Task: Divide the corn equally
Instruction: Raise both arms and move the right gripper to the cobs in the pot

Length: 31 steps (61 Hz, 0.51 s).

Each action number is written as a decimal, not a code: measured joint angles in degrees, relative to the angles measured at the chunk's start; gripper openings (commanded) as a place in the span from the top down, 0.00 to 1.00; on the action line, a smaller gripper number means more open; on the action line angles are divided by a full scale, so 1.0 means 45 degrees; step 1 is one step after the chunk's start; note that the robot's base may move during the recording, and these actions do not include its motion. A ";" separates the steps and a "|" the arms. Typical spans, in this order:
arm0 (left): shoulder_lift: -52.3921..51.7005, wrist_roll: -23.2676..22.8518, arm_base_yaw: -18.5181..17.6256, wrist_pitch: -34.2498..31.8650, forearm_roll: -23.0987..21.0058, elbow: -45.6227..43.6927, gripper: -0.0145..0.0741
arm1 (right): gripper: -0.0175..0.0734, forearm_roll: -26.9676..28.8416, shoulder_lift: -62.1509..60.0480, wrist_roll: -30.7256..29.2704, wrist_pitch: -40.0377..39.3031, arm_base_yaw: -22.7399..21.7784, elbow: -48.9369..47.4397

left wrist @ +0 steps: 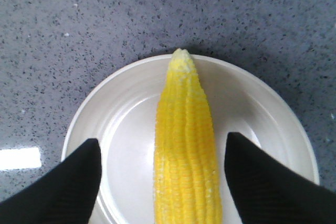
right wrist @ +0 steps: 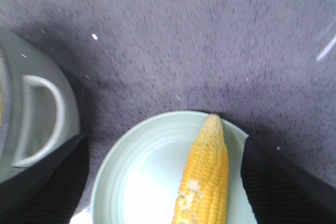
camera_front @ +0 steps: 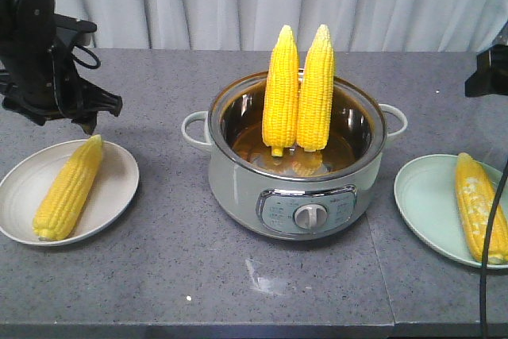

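Nearest to you on the grey worktop (camera_front: 182, 275) are two plates: a white plate (camera_front: 24, 196) at 8 o'clock from the cooker and a pale green plate (camera_front: 421, 196) at 4 o'clock. Each plate carries one corn lying flat, the left cob (camera_front: 70, 188) and the right cob (camera_front: 479, 206), tips toward the far side. The left end effector (left wrist: 163, 137) hovers over the left cob, released, fingers apart from it. The right end effector (right wrist: 165, 140) is released too, above the right cob. Farther, inside the cooker (camera_front: 238, 188), a third cob (camera_front: 280, 89) and a fourth cob (camera_front: 316, 89) stand upright, touching each other, tips up.
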 measured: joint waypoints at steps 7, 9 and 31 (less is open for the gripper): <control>-0.0805 0.0012 0.0000 -0.0244 -0.0241 0.0000 0.29 | 0.18 0.0764 -0.0848 -0.0612 -0.0150 0.0000 0.0000; -0.1083 0.0032 0.0000 -0.0368 -0.0433 0.0000 0.29 | 0.18 0.1192 -0.1093 -0.0984 -0.0226 0.0000 0.0000; -0.3258 0.3313 0.0000 -0.3272 -0.6914 0.0000 0.29 | 0.18 0.8035 -0.1806 -0.6247 -0.0572 0.0000 0.0000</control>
